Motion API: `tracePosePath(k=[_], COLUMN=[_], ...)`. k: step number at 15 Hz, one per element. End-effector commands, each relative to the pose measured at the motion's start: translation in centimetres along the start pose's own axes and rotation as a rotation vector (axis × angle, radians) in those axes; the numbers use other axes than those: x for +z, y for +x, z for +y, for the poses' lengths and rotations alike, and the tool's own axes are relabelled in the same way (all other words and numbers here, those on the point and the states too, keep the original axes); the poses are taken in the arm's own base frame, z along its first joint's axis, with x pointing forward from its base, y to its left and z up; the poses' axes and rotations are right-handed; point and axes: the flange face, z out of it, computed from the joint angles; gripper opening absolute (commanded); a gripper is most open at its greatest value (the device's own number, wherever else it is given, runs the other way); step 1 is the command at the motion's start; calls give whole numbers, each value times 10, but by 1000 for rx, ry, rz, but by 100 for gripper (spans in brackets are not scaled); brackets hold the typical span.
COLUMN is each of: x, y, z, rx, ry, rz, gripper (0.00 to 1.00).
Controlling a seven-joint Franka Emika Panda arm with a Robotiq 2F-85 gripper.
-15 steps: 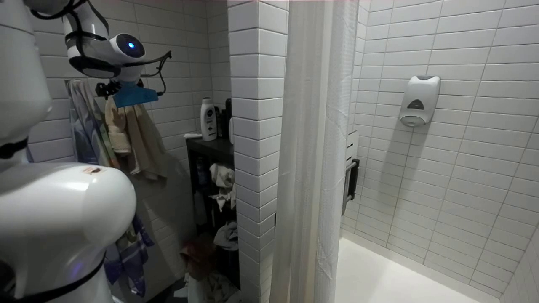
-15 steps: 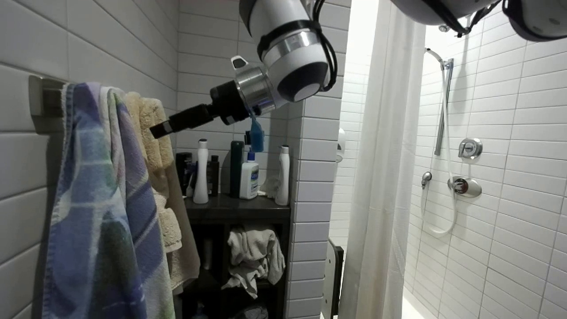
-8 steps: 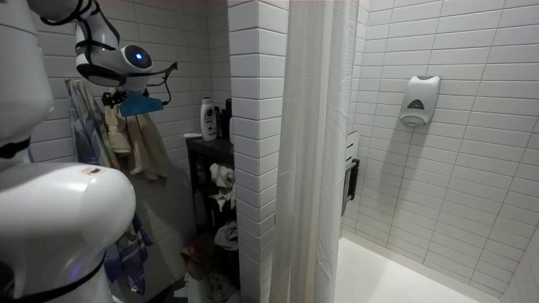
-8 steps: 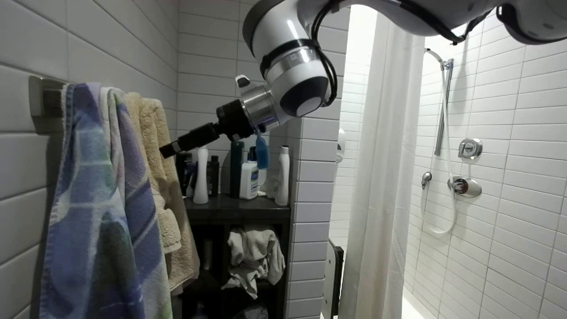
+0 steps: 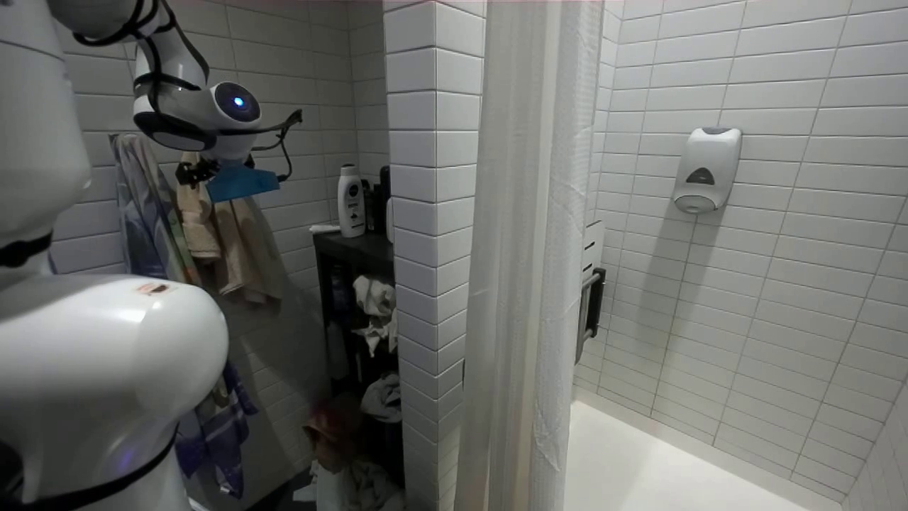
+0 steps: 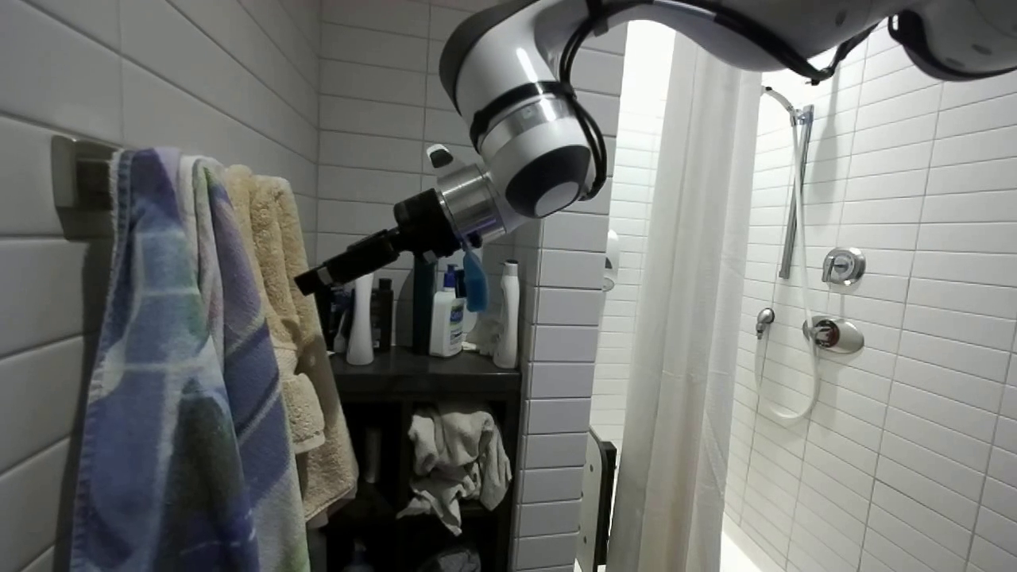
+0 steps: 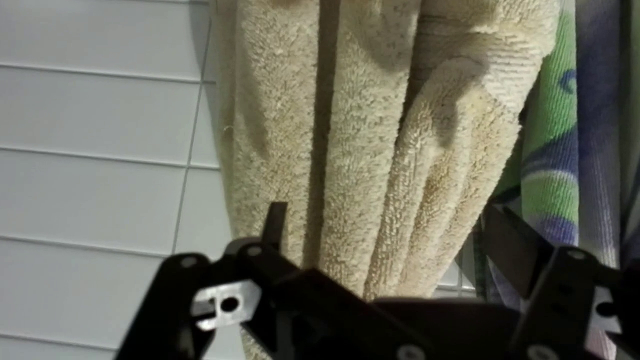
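Observation:
My gripper is open. Its black fingers stand wide apart at the left and right of the wrist view, with nothing clamped between them. A beige terry towel hangs in long folds ahead of the gripper, behind the gap. In an exterior view the gripper points down and left, its tips beside the beige towel; whether they touch it I cannot tell. A blue, purple and green towel hangs next to it, and shows at the right of the wrist view. A blue piece is mounted on my wrist.
A dark shelf holds several bottles on top, including a white pump bottle, with crumpled cloths below. A tiled pillar and a white shower curtain stand beside it. A soap dispenser hangs on the shower wall.
The arm and gripper have moved down and a little to the right in both exterior views, lower along the beige towel. The towels and bottles stay in place.

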Motion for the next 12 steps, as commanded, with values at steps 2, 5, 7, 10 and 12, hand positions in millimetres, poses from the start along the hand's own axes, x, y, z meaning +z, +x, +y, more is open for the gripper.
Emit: tracePosePath(k=[2, 5, 7, 10, 12], x=[11, 15, 16, 13, 12], y=[19, 20, 14, 2, -5], z=[6, 8, 9, 10, 13], rx=[-51, -56, -65, -66, -60], ry=[13, 21, 27, 29, 27], rz=[55, 63, 50, 30, 19], gripper=[100, 100, 100, 100, 100])
